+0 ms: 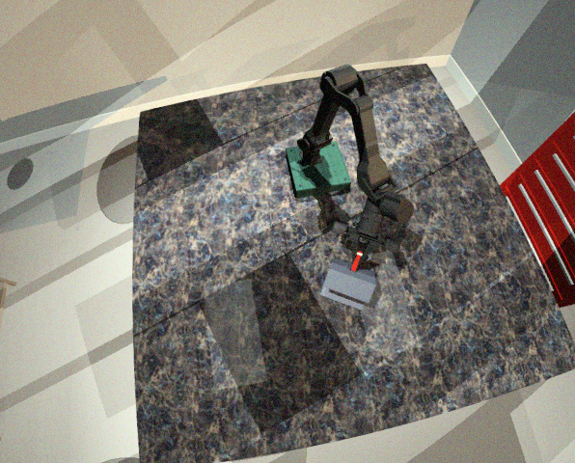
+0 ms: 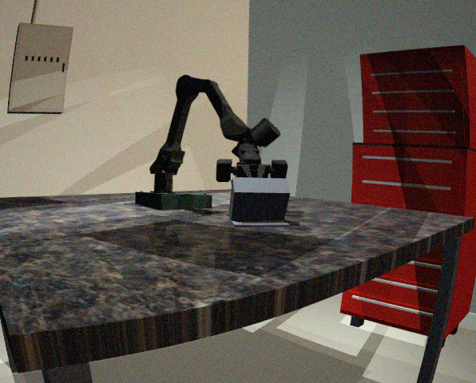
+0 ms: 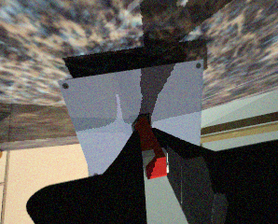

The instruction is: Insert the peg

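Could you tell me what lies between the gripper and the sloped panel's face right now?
The red peg, held in the jaws of the gripper, bridges that stretch, its far end inside the hole in the sloped panel; the wrist view shows it best.
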Robot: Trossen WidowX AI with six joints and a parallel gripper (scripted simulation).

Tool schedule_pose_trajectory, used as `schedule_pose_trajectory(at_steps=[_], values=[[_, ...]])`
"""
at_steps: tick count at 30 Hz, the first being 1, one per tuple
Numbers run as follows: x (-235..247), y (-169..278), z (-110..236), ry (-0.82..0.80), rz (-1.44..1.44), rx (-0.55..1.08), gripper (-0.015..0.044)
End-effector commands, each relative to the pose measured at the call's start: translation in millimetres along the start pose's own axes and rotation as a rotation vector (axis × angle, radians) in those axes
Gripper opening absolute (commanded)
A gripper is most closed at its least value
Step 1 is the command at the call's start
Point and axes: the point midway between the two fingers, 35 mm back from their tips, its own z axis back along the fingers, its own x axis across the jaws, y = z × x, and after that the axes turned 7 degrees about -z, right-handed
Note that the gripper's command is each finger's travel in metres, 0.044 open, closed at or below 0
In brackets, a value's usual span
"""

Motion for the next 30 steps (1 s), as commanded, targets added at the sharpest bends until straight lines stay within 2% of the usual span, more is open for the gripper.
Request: schedule_pose_trajectory(at_steps=[1, 15, 30], values=[[0.4, -1.5, -3.6, -0.002, 0.004, -0.004, 0.0000], [0.4, -0.5, -2.8, -0.002, -0.001, 0.001, 0.0000], [0.1, -0.6, -1.1, -0.002, -0.001, 0.000, 0.0394]])
